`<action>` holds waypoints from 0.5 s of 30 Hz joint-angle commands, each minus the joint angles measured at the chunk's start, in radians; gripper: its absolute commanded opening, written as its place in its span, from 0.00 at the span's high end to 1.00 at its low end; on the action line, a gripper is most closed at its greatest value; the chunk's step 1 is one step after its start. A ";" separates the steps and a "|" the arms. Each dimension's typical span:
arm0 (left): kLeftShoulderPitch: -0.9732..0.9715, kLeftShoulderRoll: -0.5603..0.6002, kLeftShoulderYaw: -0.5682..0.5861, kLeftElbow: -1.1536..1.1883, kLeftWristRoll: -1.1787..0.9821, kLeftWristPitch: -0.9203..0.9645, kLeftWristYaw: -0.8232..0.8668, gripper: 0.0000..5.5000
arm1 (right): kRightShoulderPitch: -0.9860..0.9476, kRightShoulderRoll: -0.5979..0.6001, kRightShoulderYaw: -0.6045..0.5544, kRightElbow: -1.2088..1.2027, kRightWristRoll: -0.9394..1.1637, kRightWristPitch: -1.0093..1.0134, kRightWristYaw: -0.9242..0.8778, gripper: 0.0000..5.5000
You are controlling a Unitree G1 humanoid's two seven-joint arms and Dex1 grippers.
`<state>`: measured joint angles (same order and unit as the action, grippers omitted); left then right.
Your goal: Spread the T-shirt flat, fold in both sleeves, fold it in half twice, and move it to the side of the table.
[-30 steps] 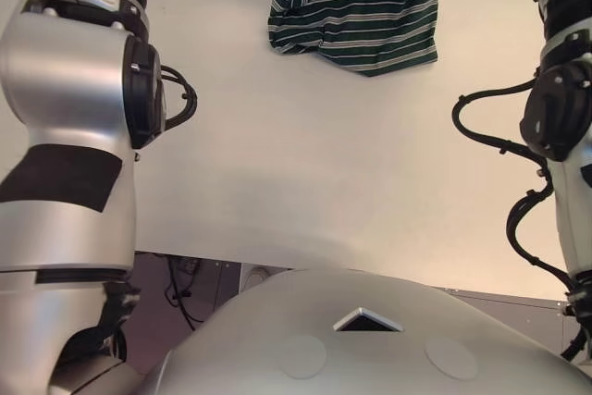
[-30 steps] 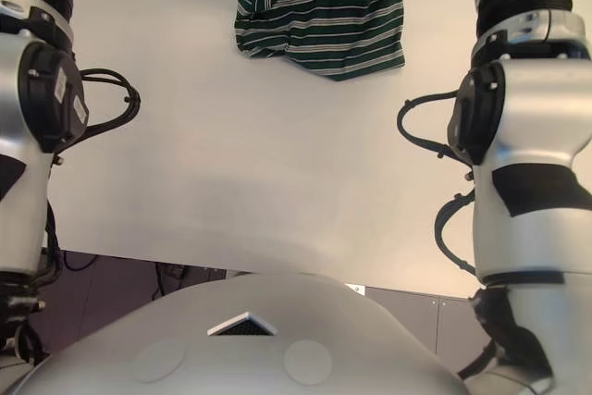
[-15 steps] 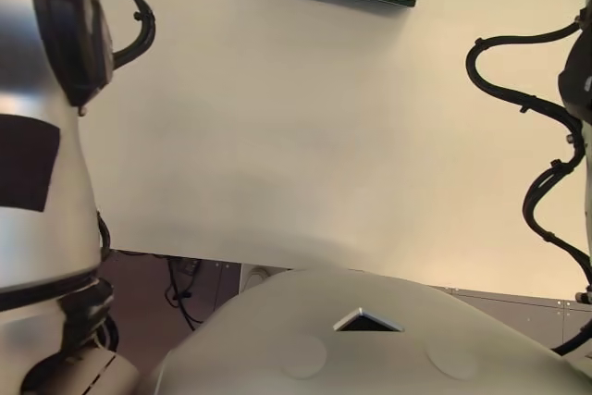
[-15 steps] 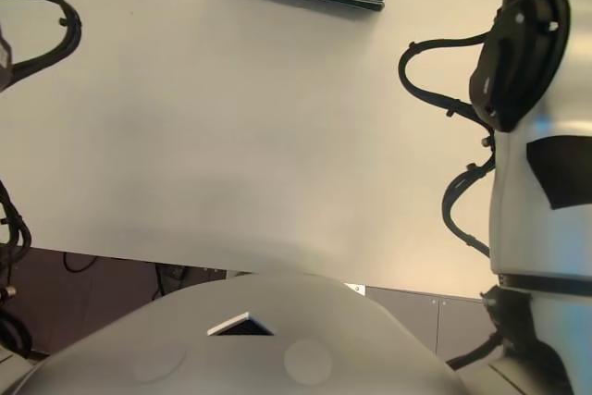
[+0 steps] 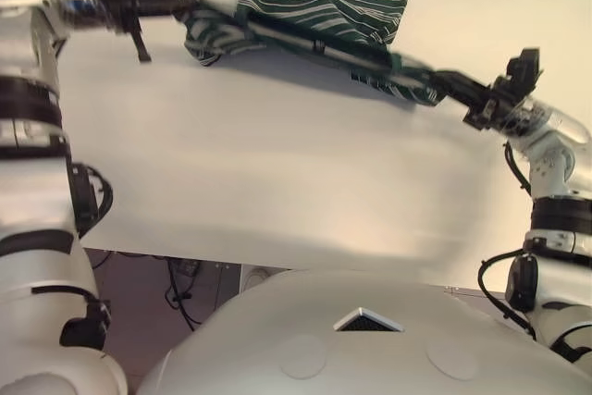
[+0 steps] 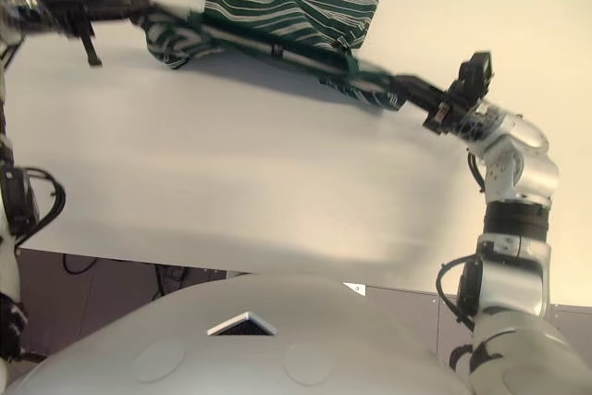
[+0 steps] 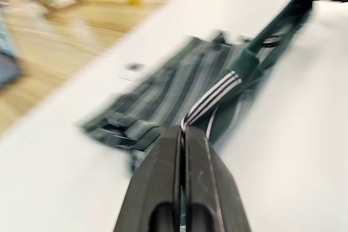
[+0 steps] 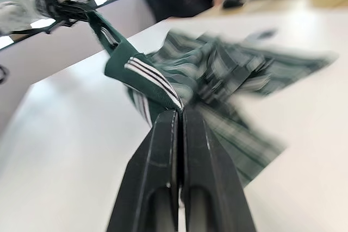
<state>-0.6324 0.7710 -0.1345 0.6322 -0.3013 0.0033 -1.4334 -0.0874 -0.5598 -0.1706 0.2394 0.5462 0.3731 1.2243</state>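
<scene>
Tools number two: left tool [image 7: 183, 132] and right tool [image 8: 179, 112] each clamp one striped T-shirt [image 5: 314, 8] over one table [image 5: 277, 173].

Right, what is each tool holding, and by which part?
The T-shirt: left tool and right tool pinch opposite ends of one edge, stretched taut between them.

Right tool [image 8: 179, 111] clamped tight on the striped shoulder of the T-shirt [image 8: 217, 74]. Fabric runs taut from it to the left tool [image 8: 76, 8] farther off. Rest lies bunched on the white desk [image 8: 70, 150].
</scene>
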 commanded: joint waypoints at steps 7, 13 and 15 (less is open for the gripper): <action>0.775 0.305 -0.037 -1.054 0.097 -0.073 -0.082 0.99 | 0.400 -0.429 0.166 -0.784 -0.193 0.160 0.053 1.00; 0.905 0.323 -0.006 -1.179 0.163 -0.032 0.019 0.99 | 0.484 -0.512 0.218 -0.841 -0.236 0.193 0.039 1.00; 0.927 0.347 0.016 -1.209 0.123 0.011 0.016 0.94 | 0.495 -0.514 0.226 -0.824 -0.232 0.173 0.047 0.95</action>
<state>0.2740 1.0807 -0.1502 -0.5407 -0.1508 -0.0246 -1.4181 0.3954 -1.0423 0.0496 -0.5892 0.3173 0.5673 1.2623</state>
